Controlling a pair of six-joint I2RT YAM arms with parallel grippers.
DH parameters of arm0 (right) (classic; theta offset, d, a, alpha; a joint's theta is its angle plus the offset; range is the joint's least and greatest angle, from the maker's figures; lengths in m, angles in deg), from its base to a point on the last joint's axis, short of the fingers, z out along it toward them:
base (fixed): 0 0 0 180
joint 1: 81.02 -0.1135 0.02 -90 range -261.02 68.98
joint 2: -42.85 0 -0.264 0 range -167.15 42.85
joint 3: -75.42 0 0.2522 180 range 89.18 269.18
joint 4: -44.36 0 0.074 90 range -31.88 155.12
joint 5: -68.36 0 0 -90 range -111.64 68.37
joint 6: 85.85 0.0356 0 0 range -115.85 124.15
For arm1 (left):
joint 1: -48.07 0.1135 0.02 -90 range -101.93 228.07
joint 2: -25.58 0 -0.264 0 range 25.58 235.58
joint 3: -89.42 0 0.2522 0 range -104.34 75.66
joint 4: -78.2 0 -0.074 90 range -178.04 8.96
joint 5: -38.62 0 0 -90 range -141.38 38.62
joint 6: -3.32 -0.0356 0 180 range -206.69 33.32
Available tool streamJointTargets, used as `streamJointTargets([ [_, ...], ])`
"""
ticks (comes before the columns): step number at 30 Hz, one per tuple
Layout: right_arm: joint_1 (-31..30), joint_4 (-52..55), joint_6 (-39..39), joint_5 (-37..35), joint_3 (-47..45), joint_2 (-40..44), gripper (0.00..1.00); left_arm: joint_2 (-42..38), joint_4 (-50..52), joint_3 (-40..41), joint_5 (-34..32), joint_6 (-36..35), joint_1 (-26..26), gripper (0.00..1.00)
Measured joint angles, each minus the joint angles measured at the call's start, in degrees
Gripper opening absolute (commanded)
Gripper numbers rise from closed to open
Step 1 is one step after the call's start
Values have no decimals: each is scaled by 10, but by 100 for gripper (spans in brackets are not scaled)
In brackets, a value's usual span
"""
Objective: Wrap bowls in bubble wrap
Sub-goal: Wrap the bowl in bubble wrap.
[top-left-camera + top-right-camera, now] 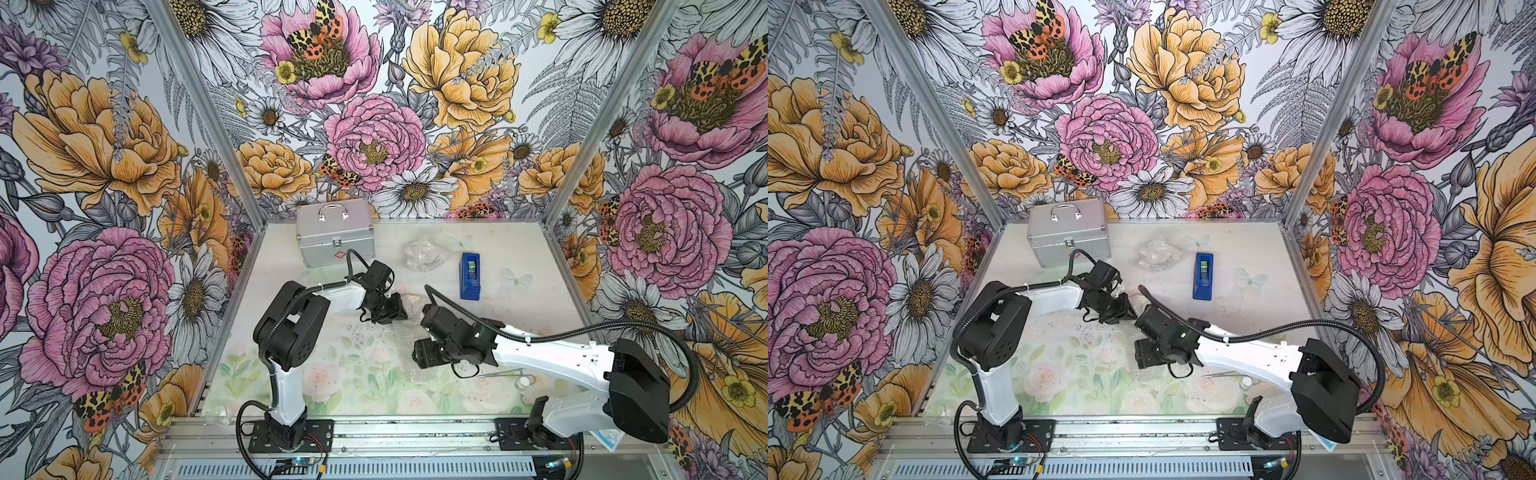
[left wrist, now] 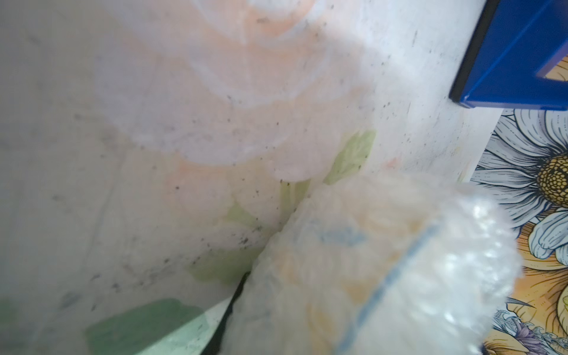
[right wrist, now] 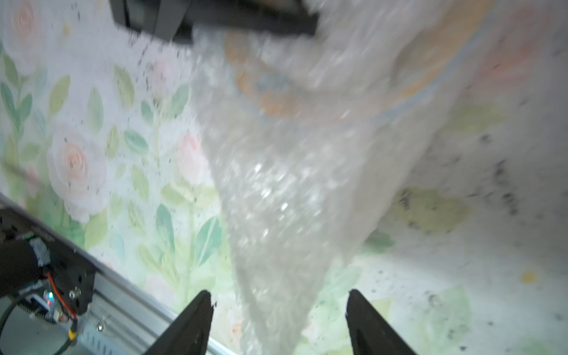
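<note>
Two hands shown: left hand (image 1: 399,311) pinching bubble wrap (image 3: 276,184) folded over a bowl (image 3: 270,89), right hand (image 3: 279,296) spread astride the wrap's trailing end

Blue tape dispenser (image 1: 470,276), silver case (image 1: 334,232), whitish bubble wrap (image 3: 276,184), blue-and-orange patterned bowl (image 3: 267,84)

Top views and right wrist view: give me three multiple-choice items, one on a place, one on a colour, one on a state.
1. The silver case stands: A) at the back left; B) at the front; C) in the middle.
2. The tape dispenser is: A) red; B) blue; C) green.
3. The right pincer is: A) shut on the case; B) shut on the dispenser; C) open.
A: both top views show it at the back left.
B: its body is blue.
C: its fingers stand apart, with bubble wrap between them.
</note>
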Motion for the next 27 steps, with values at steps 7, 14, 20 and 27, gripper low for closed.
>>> streamJointTargets([
  [7,-55,1,66,-6,-18,-4,43,-1,-1,0,-7,9,-2,23],
  [14,-45,20,65,-33,-16,-3,0,-3,0,0,-17,6,-4,20],
  [20,1,106,-2,-102,60,43,0,-19,16,0,-73,-28,-20,13],
  [27,104,132,-150,-133,238,-12,0,-71,30,-11,-95,-81,-90,11],
])
